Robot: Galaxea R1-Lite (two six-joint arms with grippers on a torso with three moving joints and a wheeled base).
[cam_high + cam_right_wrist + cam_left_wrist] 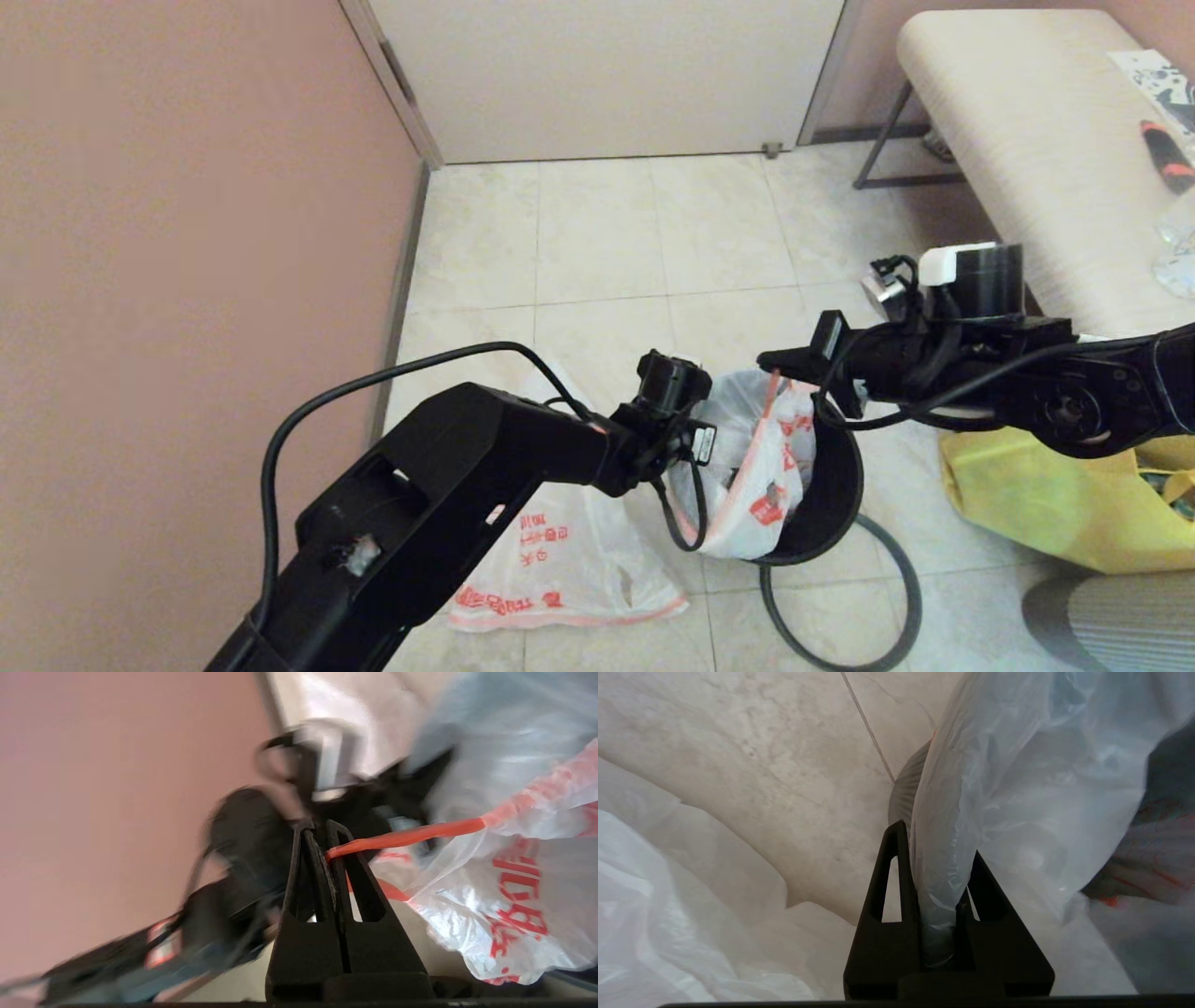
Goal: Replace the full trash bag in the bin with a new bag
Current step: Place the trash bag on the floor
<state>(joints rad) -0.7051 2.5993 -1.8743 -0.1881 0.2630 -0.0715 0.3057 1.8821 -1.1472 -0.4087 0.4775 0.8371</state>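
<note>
The black bin (pixel 831 485) stands tilted on the floor tiles, and its dark grey hoop (pixel 868 644) lies loose on the floor beside it. A white bag with red print (pixel 761 457) sits in the bin's mouth. My left gripper (pixel 698 446) is at the bag's near-left edge, shut on a bunched fold of the thin plastic (pixel 943 877). My right gripper (pixel 773 360) is above the bin's far side, shut on the bag's red edge band (pixel 402 837). A second white bag with red print (pixel 560 565) lies on the floor under my left arm.
A big yellow shopping bag (pixel 1046 495) slumps to the right of the bin. A padded bench (pixel 1018 159) stands at the back right with small items on it. The pink wall (pixel 187 233) runs along the left and a closed door (pixel 607 75) is straight ahead.
</note>
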